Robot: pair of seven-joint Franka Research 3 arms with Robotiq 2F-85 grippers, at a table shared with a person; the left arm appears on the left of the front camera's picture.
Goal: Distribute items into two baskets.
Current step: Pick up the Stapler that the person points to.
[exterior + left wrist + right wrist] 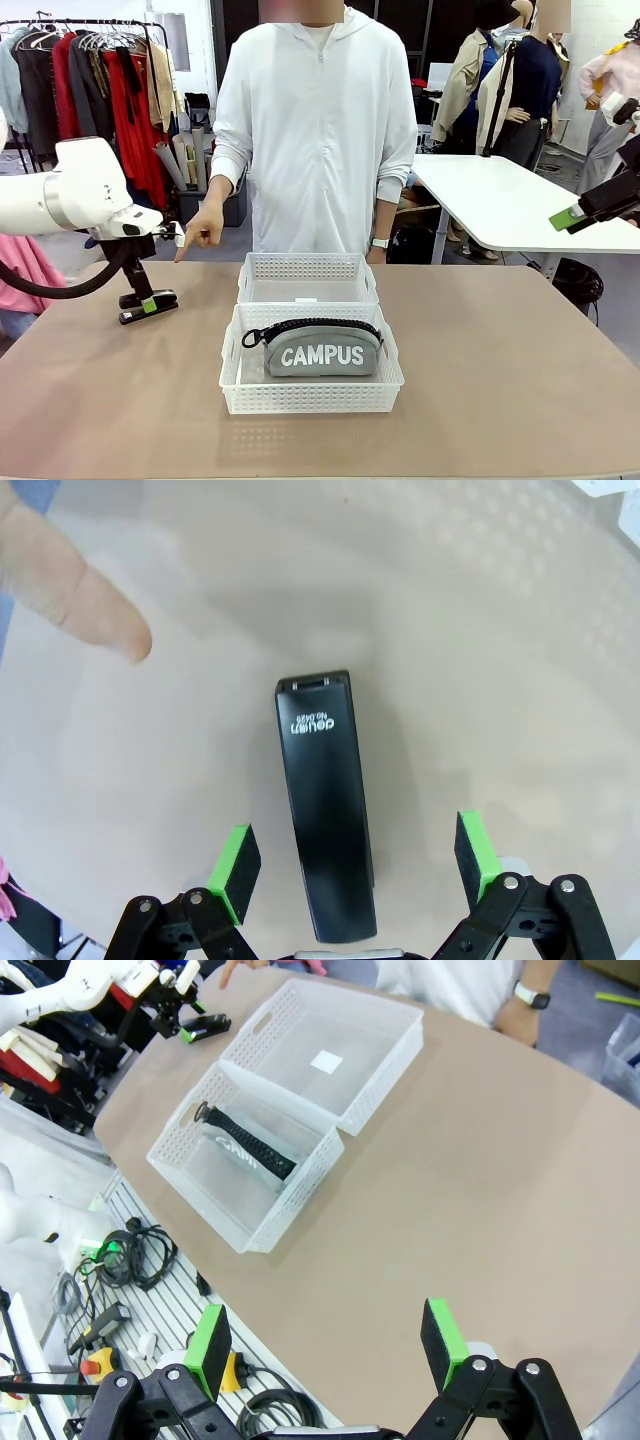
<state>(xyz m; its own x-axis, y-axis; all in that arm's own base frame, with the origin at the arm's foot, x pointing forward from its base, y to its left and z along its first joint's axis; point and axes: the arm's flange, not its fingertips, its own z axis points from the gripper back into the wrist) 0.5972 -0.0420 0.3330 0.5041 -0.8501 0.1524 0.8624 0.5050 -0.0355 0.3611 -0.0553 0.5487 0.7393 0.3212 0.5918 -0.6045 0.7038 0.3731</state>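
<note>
While poised over the black stapler [322,800] with the left gripper [356,865] spread wide, one green pad along each long flank and no contact yet, best to sink straight down, keep the body centred between the pads, and close across the narrow width near mid-length so as not to tip it on lifting. Worth minding the person's finger [95,605], pointing just beside the stapler's far end on the table [500,380]. Then, most likely, carry to the far basket [308,268], bare but for a small white label. Already lying in the near basket [310,402]: the grey CAMPUS pouch [322,352], zipper up. No call for the right gripper [326,1345], held high with jaws apart, well clear of both baskets.
</note>
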